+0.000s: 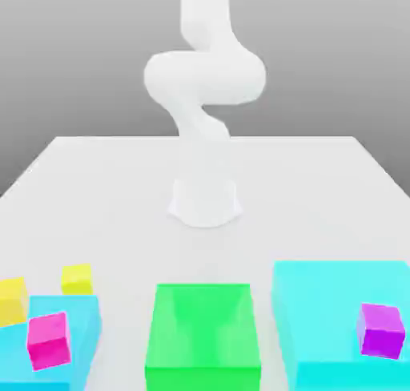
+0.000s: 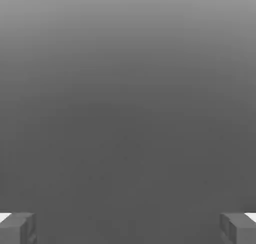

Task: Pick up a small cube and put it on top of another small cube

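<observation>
One little lemon cube (image 1: 77, 279) sits near the tabletop's (image 1: 112, 181) near-left corner, beside the golden cube (image 1: 12, 299). It looks light and hard; pinch its flat sides. The tool (image 2: 128, 227) is spread wide, holding nothing.

Golden-yellow cube (image 1: 11, 300) and cyan blocks (image 1: 346, 321) cut by edges

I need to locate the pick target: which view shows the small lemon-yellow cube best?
The exterior view: the lemon-yellow cube sits on the table, beside the golden-yellow cube. The hand view shows grey background between open end effector fingertips.
</observation>
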